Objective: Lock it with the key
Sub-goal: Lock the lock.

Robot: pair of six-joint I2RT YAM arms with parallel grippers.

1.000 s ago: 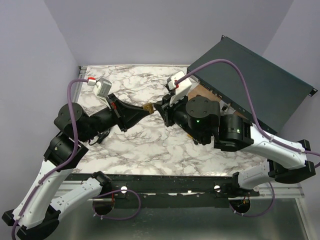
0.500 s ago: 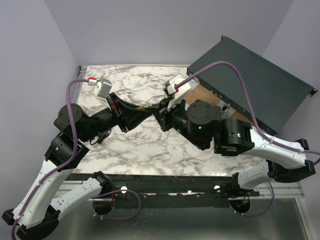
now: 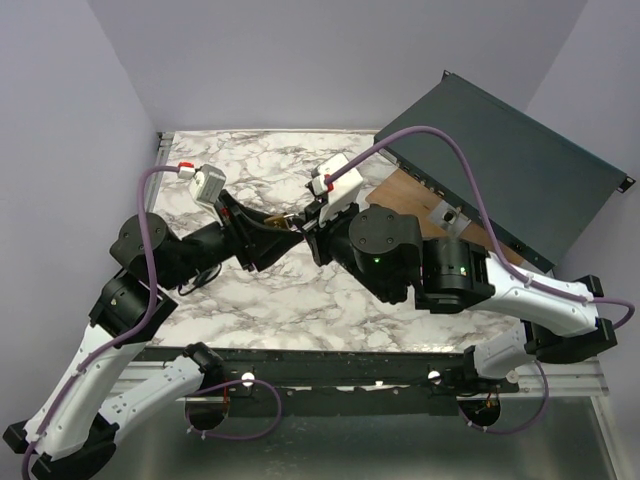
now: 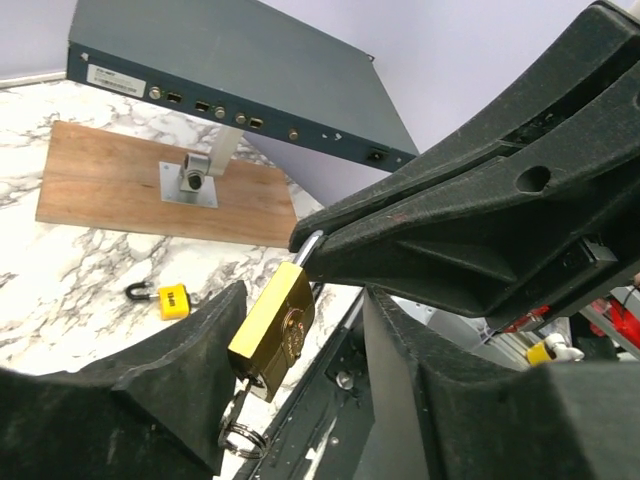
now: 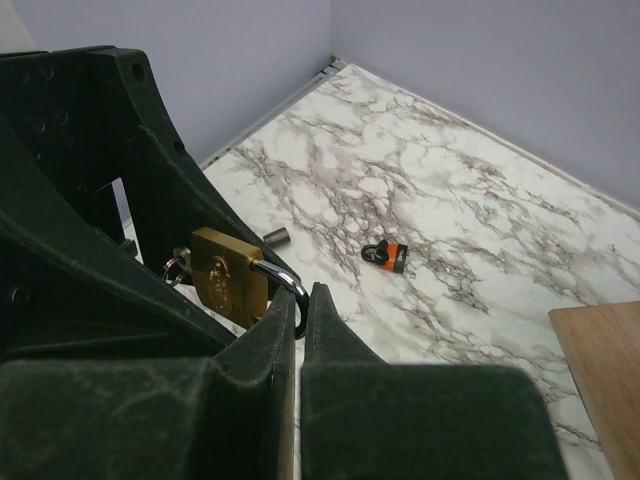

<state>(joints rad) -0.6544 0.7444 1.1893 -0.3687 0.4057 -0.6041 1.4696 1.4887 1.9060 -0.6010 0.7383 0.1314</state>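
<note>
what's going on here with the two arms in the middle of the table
Both arms meet above the marble table around a brass padlock. The right gripper is shut on its metal loop and holds it in the air. The left gripper is open, with a finger on each side of the lock body, not touching it. A key ring hangs below the lock; whether the key has been turned cannot be told. A small yellow padlock lies on the table.
</note>
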